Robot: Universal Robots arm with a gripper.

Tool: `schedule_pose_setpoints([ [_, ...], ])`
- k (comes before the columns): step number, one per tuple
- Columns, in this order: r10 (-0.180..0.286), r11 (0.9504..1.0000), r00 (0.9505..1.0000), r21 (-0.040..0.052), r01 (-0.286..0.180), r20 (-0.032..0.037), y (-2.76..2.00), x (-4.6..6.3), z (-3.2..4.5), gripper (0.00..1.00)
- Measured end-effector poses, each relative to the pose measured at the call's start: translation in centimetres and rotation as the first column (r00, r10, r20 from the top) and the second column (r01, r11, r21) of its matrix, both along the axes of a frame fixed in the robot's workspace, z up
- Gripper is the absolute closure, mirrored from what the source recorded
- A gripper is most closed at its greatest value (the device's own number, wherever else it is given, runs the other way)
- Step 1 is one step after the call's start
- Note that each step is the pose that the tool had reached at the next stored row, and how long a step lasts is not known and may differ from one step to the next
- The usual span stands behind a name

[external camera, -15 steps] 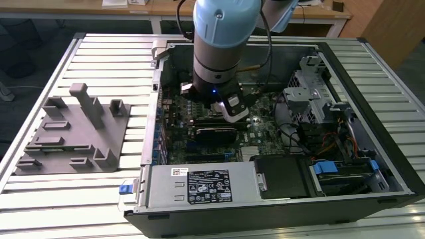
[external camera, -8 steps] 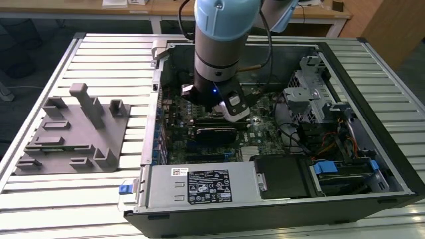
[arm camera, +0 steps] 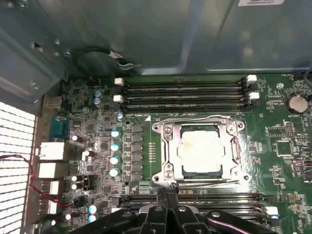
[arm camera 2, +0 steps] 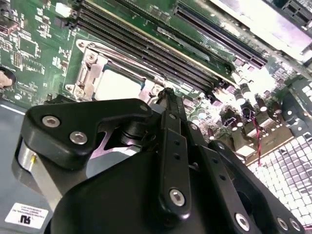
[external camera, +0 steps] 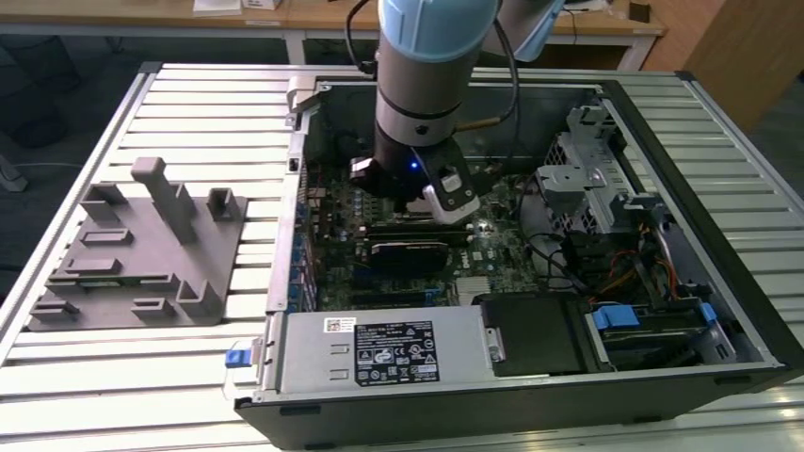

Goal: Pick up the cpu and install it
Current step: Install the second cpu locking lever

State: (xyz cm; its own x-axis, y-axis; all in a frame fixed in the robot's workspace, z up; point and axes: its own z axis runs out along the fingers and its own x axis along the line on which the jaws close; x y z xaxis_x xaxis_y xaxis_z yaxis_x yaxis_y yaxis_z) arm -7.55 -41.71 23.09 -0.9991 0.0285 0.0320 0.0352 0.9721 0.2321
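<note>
The small square cpu (arm camera: 201, 152) with its pale silvery top is seen seated inside the metal socket frame (arm camera: 165, 152), apparently already placed; the black gripper (arm camera: 168, 191), fingertips pinched together and empty, hangs just beside that frame.

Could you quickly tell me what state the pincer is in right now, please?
Pincer: shut, holding nothing, its tips together just beside the socket frame, where the cpu already sits.

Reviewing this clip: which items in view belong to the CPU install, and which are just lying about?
Job items:
- cpu, lying in the socket frame
- gripper, beside the socket
- motherboard

Bystanders:
- grey plastic tray outside the case
- power supply
- memory slots
</note>
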Motion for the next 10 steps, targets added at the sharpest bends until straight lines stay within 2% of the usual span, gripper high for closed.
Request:
schedule_pose_setpoints([
  [5, 0.0, 0.9997, 1.0, -0.0253, 0.0, 0.0, 0.76, 0.6, -0.02, 0.89],
  [10, 0.0, 0.999, 1.0, -0.0452, 0.0, -0.0001, 1.53, 1.2, -0.07, 0.89],
])
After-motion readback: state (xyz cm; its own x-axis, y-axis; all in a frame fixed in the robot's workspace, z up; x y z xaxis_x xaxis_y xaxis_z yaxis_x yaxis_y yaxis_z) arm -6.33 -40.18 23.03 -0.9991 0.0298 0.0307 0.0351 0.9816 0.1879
